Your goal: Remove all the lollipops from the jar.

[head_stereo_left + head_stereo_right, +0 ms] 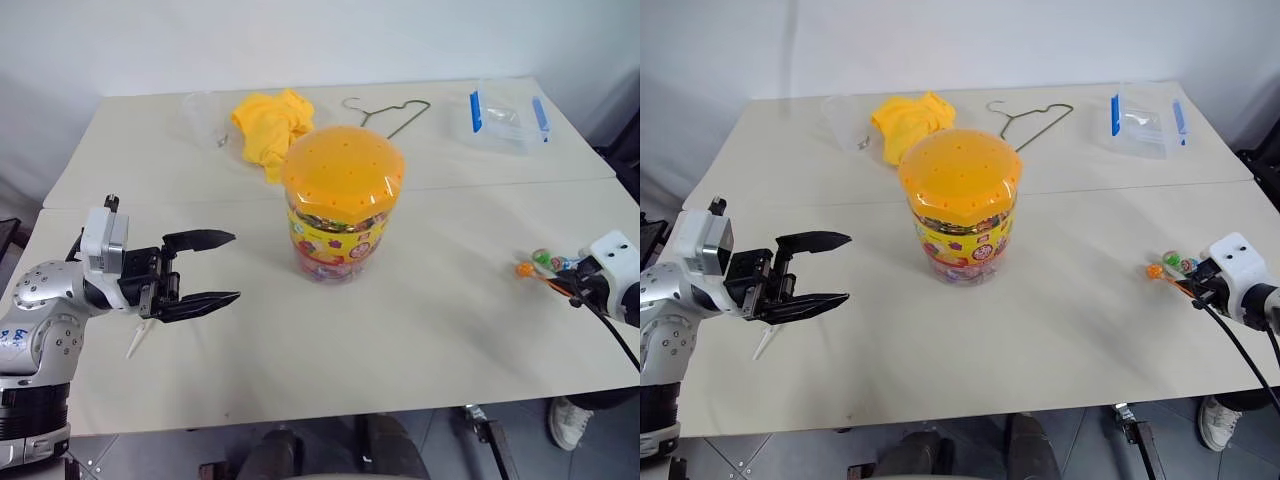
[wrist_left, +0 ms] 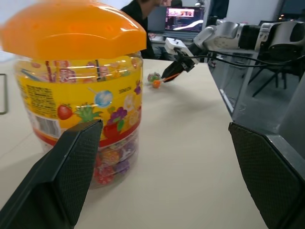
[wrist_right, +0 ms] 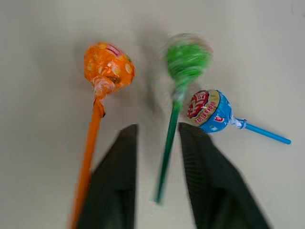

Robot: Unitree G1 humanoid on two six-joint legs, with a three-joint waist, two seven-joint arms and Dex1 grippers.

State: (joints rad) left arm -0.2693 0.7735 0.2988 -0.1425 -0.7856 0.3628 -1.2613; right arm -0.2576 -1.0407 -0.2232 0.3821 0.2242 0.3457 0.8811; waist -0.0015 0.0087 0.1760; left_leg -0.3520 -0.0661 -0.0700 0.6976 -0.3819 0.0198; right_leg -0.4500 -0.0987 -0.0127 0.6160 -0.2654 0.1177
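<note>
We see the jar (image 1: 342,205) upright on the surface (image 1: 430,320), its orange lid (image 1: 343,167) on, wrapped sweets heaped at its bottom. It stands just ahead of our left jaws (image 1: 208,268), which gape wide, grasping nothing. Our right jaws (image 3: 157,157) stand parted; a green lollipop (image 3: 183,67) has its stick between them, an orange one (image 3: 107,67) and a blue one (image 3: 209,110) just outside either finger.
</note>
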